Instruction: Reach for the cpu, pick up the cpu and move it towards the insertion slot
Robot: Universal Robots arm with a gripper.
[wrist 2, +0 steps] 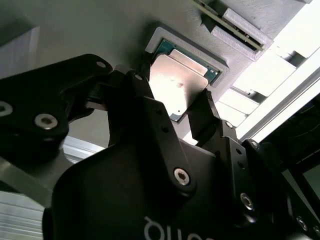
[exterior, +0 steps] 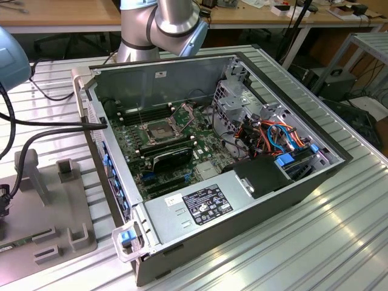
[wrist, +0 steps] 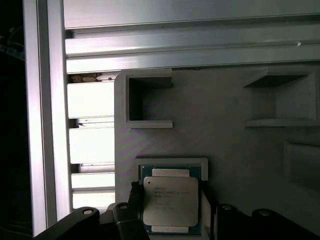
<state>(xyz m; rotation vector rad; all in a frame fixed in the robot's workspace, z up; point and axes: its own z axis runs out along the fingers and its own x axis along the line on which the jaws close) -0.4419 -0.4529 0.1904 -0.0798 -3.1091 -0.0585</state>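
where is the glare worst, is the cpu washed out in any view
second wrist view: glare whitens the cpu face and the table slats blow out; first wrist view: cpu evenly lit, slats also overexposed; exterior view: even light, mild shadow inside the computer case.

In the second wrist view the gripper [wrist 2: 175, 89] hides the near edge of the cpu [wrist 2: 182, 75]. The exterior view's top edge cuts off the arm [exterior: 167, 21], and the centre of the insertion slot [exterior: 156, 129] is too small to make out.
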